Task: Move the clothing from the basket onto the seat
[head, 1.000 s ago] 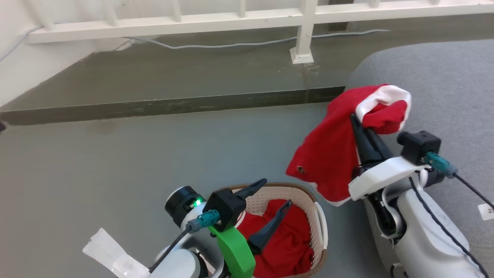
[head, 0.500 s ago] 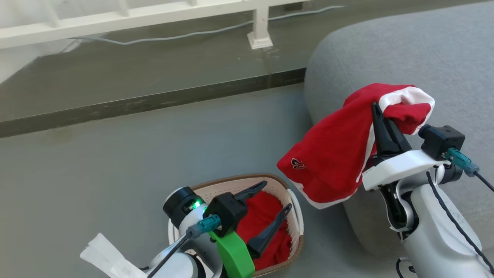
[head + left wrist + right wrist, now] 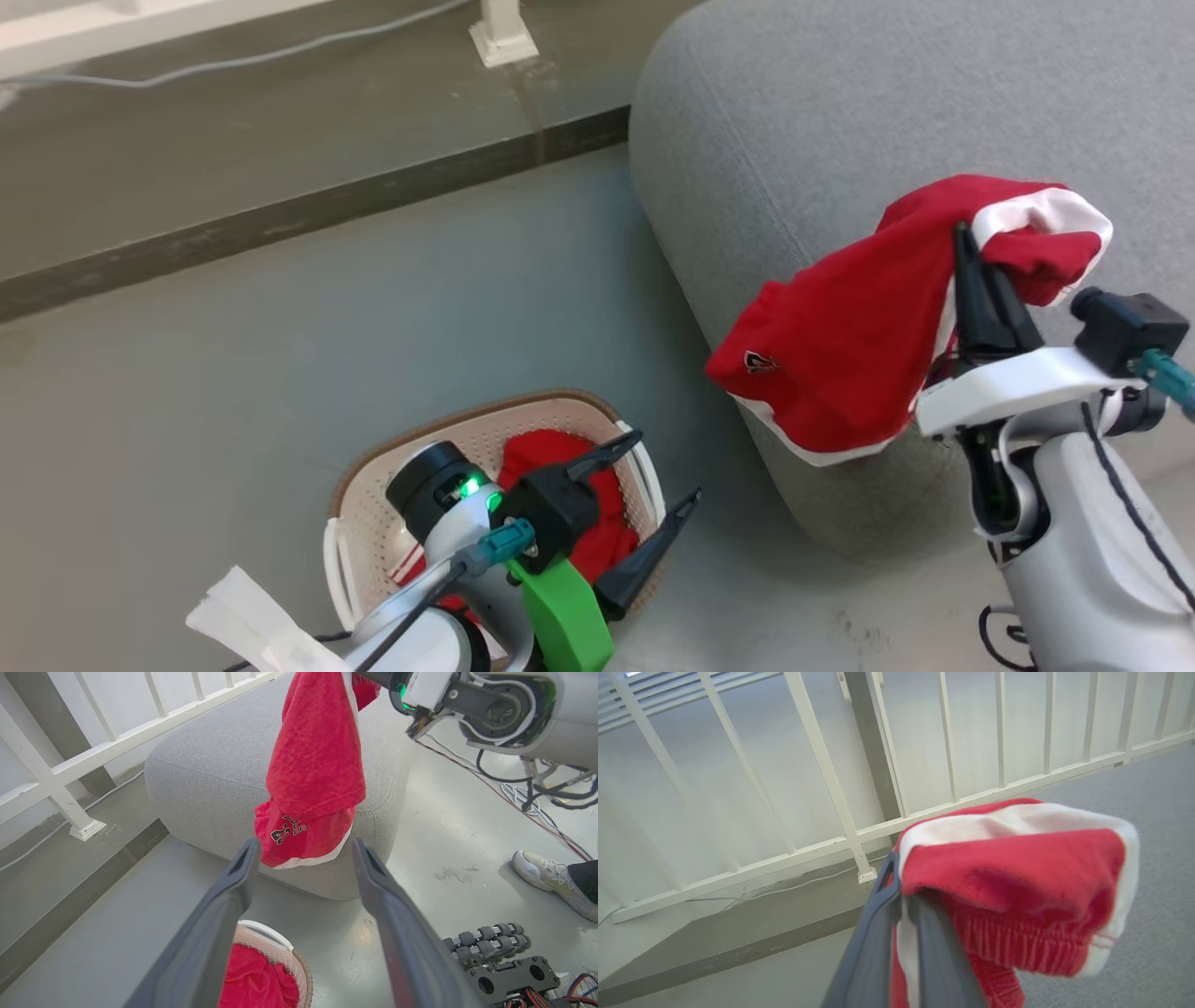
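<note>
My right gripper (image 3: 971, 245) is shut on a red garment with white edging (image 3: 859, 336), which drapes over its fingers and hangs above the front edge of the grey seat (image 3: 840, 121). The right wrist view has that garment (image 3: 1017, 877) folded over the shut fingers. The cream basket (image 3: 373, 495) stands on the floor at lower left with a second red garment (image 3: 551, 457) inside. My left gripper (image 3: 663, 467) is open and empty over the basket's right rim. From the left wrist, the hanging garment (image 3: 313, 774) shows before the seat (image 3: 210, 774), the basket (image 3: 280, 942) below.
A white railing (image 3: 840, 802) with a post foot (image 3: 502, 37) and a grey cable (image 3: 233, 61) runs behind a dark floor step (image 3: 280, 224). A person's shoe (image 3: 546, 882), loose cables (image 3: 518, 793) and the robot's wheeled base (image 3: 495, 952) lie right of the seat.
The head camera has swung right, bringing more of the seat into view. My right gripper has carried the red garment over the seat's edge. The left gripper stays open near the basket.
</note>
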You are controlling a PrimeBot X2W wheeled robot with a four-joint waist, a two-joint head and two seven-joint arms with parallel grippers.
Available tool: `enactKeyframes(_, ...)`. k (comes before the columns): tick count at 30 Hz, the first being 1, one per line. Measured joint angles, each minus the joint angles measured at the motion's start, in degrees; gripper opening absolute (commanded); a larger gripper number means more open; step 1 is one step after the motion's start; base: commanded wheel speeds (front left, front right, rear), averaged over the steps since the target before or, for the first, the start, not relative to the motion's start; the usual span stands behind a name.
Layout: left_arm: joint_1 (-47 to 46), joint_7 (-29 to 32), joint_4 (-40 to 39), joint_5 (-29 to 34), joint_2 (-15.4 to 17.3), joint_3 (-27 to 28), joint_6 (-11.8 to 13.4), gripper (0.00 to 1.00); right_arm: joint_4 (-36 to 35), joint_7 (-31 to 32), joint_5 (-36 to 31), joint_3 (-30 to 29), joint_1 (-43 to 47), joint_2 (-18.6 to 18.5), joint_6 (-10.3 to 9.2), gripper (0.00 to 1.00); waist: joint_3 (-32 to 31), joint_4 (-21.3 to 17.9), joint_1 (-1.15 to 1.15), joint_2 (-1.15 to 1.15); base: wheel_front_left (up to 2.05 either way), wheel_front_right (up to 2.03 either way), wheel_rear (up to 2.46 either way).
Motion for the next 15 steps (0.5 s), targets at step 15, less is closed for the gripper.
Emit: enactKeyframes(15,-4.05,1.59,-1.02,0.35,0.13,0.24,-0.04,1.00,-0.34,-0.07,-0.14,-5.54,-12.41,-4.20,1.26,0.00,5.79,-3.15,0.00,0.00,0.00,0.00,0.00)
